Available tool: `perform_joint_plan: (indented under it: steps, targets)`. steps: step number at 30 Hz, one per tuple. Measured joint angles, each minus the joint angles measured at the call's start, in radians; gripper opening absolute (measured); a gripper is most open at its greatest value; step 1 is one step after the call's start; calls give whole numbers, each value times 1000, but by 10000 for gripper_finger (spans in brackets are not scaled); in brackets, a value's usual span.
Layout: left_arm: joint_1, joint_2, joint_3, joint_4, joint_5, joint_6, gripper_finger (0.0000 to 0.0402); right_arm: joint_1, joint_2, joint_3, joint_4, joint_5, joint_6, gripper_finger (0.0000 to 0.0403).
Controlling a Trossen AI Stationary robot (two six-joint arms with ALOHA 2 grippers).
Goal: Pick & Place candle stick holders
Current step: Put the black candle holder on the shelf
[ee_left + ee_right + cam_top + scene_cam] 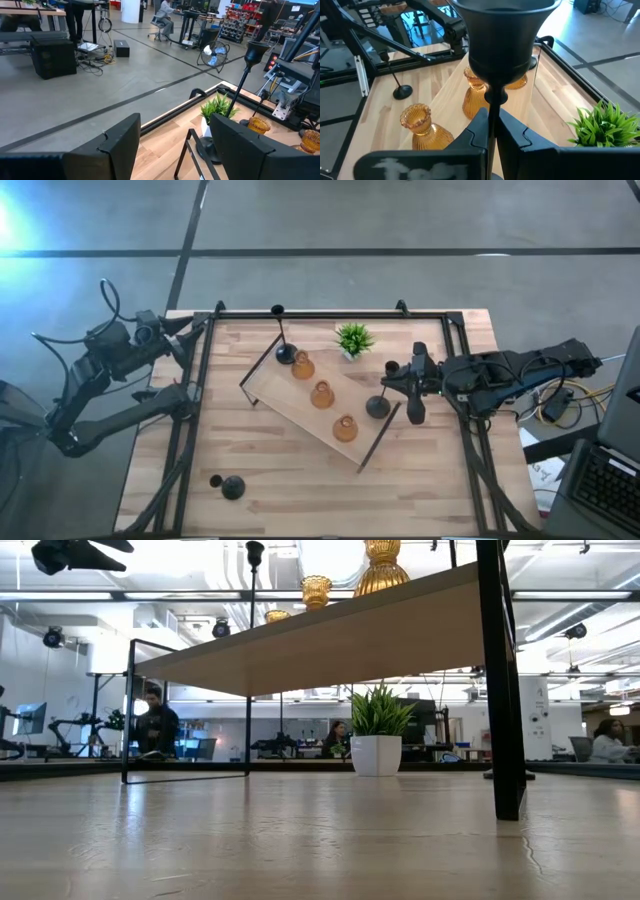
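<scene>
At table centre, light wooden tray (300, 404) raised on dark wire handles, set diagonally, long axis running 10 to 4 o'clock. On its deck, from the 10 o'clock end: one black candle stick holder (285, 354) standing upright, then three amber holders in a row — first amber holder (303, 366), second amber holder (321, 395), third amber holder (345, 428). All four stand apart from one another, amber ones upright.

Right gripper (397, 394) sits at the tray's 3 o'clock edge, fingers clamped on the thin stem of a second black holder (378, 406); right wrist view shows the stem pinched between both fingers, cup (504, 37) above them. Its round base shows at the tray edge in the high view; whether it touches the deck cannot be told.

Small green potted plant (353, 340) stands on the table at 12 o'clock of the tray, just beside it, white pot visible in the low view.

Another black holder (228, 486) stands upright on the table at 7 o'clock, well apart from the tray.

Left gripper (190, 330) hangs at the table's 10 o'clock corner, off the work, fingers spread wide with nothing between them.

Low view: people seated at desks in the room beyond.
</scene>
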Motion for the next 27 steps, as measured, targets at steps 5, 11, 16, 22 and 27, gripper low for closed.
perform_joint_plan:
  steps: [5, 11, 16, 22, 27]
  targets:
    - [0, 0, 0, 0, 0, 0, 243, 10, 0, 0, -2, 2, 4, 11]
    - [0, 0, 0, 0, 0, 0, 243, 13, -2, -3, -4, 6, 17, 11]
    - [0, 0, 0, 0, 0, 0, 243, 13, -2, -5, -4, 1, 23, 11]
    - [0, 0, 0, 0, 0, 0, 243, 13, -3, -6, -3, -8, 30, 12]
    - [0, 0, 0, 0, 0, 0, 243, 13, -3, -6, -3, -15, 61, 25]
